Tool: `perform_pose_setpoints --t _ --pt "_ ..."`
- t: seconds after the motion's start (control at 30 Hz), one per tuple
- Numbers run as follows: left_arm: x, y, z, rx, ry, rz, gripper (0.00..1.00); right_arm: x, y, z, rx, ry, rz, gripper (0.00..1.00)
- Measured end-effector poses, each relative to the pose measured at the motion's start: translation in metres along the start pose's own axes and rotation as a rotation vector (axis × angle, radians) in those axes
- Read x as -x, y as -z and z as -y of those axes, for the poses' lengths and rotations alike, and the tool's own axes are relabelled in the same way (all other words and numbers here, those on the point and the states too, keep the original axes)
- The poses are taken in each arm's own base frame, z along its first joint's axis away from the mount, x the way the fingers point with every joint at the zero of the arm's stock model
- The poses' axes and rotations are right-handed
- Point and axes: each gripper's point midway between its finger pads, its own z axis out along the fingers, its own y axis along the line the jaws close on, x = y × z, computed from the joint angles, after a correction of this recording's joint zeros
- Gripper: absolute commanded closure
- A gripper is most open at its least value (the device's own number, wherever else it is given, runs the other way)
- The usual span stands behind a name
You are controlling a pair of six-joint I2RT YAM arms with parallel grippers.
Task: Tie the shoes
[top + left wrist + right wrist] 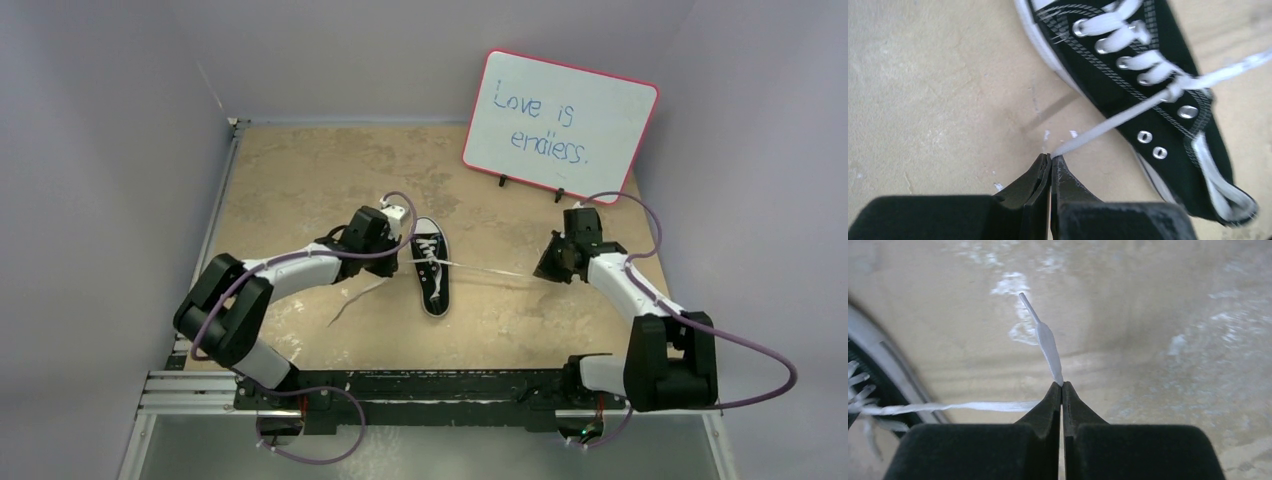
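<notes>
I'm holding left gripper (pixel 1050 157) clamped on one lace (pixel 1108 125), just beside sneaker (pixel 430 265); right gripper (pixel 1062 386) clamping other lace (pixel 1048 342) near its tip, lace stretching taut over table (pixel 300 170).

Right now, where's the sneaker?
Top view: the sneaker lies in the middle of the table, close beside the left claw and further from the right claw, each pinching a lace; the whiteboard stands behind it, to the right.
</notes>
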Motion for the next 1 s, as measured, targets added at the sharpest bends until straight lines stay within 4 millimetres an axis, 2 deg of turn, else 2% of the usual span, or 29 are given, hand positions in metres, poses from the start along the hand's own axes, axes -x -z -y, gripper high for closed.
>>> perform_pose_setpoints --t 0.13,0.27,0.57,0.63,0.77,0.9,1.0 --pt "0.02 0.013 0.015 -0.091 -0.037 0.111 1.0 0.004 0.009 -0.033 0.187 0.052 -0.004 1.0" --pt "0.048 0.014 0.028 -0.156 -0.087 0.196 1.0 0.005 0.02 -0.067 0.363 0.098 -0.042 1.0" --pt "0.097 0.014 0.05 -0.253 -0.213 0.333 1.0 0.043 0.027 -0.138 0.646 0.087 -0.074 1.0" --pt "0.099 0.014 0.055 -0.268 -0.239 0.341 1.0 0.051 0.027 -0.152 0.692 0.071 -0.083 1.0" --pt "0.096 0.014 0.065 -0.285 -0.282 0.351 1.0 0.071 0.022 -0.194 0.78 0.08 -0.086 1.0" --pt "0.08 0.009 0.067 -0.291 -0.331 0.338 1.0 0.074 0.022 -0.259 0.886 0.158 -0.11 1.0" --pt "0.068 0.008 0.063 -0.283 -0.374 0.323 1.0 0.058 0.023 -0.312 0.974 0.23 -0.167 1.0"
